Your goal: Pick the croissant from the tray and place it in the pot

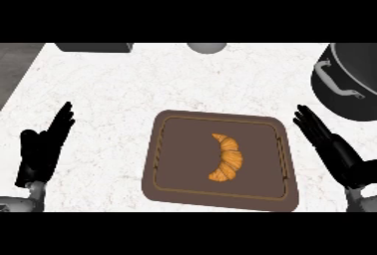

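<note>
A golden-brown croissant (226, 157) lies on a dark brown tray (169, 164) in the lower middle of the white counter. The dark grey pot (353, 94) with a pale handle stands at the right edge, partly cut off by the view. My left hand (43, 149) rests open at the lower left, fingers up, well apart from the tray. My right hand (333, 148) is open at the lower right, just beyond the tray's right rim and below the pot. Neither hand touches anything.
A dark grey box (94, 47) sits at the counter's far left edge and a grey round object (206, 47) at the far middle. The counter's left edge runs diagonally at the upper left.
</note>
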Available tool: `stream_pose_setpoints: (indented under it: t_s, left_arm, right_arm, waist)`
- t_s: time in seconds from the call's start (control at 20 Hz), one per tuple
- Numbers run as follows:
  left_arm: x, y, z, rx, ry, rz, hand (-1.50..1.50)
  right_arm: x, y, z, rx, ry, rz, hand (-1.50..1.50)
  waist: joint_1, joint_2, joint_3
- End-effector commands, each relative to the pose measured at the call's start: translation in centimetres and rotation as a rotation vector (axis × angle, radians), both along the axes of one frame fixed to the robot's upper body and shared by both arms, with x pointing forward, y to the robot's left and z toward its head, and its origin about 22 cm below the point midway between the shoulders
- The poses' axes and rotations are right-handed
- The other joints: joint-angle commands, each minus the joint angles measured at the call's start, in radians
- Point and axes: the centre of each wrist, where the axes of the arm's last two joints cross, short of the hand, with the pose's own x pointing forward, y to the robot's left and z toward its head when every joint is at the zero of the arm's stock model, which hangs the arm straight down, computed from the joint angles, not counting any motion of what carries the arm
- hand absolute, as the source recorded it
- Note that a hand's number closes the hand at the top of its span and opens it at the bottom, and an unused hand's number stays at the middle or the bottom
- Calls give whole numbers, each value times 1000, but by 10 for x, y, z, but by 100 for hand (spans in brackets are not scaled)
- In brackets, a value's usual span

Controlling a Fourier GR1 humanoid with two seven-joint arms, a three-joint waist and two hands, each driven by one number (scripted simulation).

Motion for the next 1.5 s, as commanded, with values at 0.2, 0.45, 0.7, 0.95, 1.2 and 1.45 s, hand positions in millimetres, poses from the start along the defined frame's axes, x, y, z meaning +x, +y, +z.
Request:
stream_pose_setpoints:
  t_s: [0.2,0.45,0.7,0.95,1.2,1.45]
  left_arm:
    - [34,-33,56,-159,-358,-77,0]
    - [46,-53,74,-266,-415,-111,0]
    - [48,-44,67,-247,-427,-79,0]
    - [44,-38,69,-260,-416,-96,0]
    - [48,-45,61,-256,-412,-74,0]
    - [37,-49,40,-240,-413,-56,0]
  right_arm:
    - [72,21,95,163,-274,456,150]
    - [99,-16,105,-274,-450,244,-150]
    - [91,-36,76,-243,-609,486,-150]
    - [107,-23,95,-496,-638,540,-150]
    - [102,-11,121,-731,-551,662,-150]
    - [91,52,125,-815,-537,713,-150]
  waist:
    - [40,22,3]
    - [31,31,5]
    - [9,25,5]
    - [2,16,3]
    - [-15,12,2]
    - [-20,9,1]
